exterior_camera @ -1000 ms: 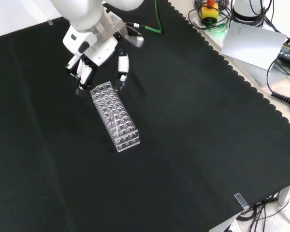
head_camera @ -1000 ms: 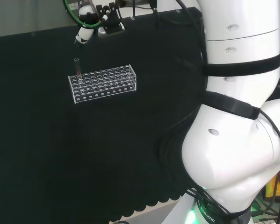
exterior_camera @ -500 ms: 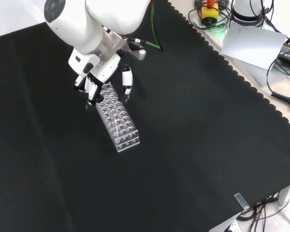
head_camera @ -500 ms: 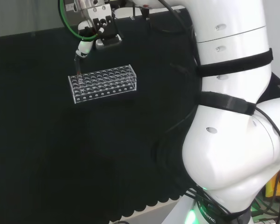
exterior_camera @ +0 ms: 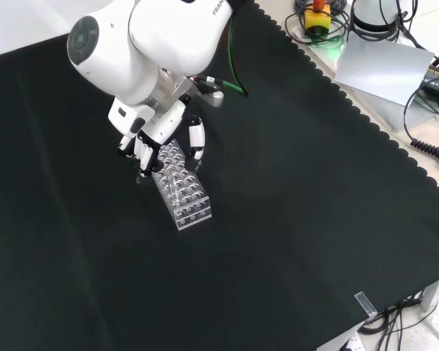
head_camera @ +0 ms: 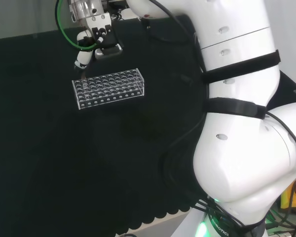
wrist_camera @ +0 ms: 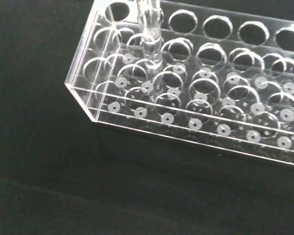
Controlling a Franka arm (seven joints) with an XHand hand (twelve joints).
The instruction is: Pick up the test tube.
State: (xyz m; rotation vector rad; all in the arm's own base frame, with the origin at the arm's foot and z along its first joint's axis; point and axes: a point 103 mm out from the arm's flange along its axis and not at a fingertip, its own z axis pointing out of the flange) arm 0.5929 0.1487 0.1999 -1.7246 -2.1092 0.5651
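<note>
A clear test tube point(wrist_camera: 149, 34) stands upright in a hole near one corner of a clear rack point(wrist_camera: 196, 110) with several rows of holes; the other holes look empty. In the head view the hand point(head_camera: 91, 37) hangs over the left end of the rack point(head_camera: 109, 89), one fingertip point(head_camera: 81, 59) just above that corner. In the front view the hand point(exterior_camera: 155, 131) is above the far end of the rack point(exterior_camera: 183, 194), fingers point(exterior_camera: 143, 155) on the left side and thumb point(exterior_camera: 196, 142) on the right. The fingers hang relaxed and spread. I see no finger touching the tube.
The rack sits alone on the black cloth. The arm's white links point(head_camera: 237, 123) take up the right of the head view. Cables, a grey box point(exterior_camera: 384, 62) and a red-topped button point(exterior_camera: 318, 14) lie beyond the cloth's scalloped edge in the front view.
The hand has come down and moved over the rack's end where the tube stands, so its fingers and thumb now hang above that end. The rack and tube have not moved.
</note>
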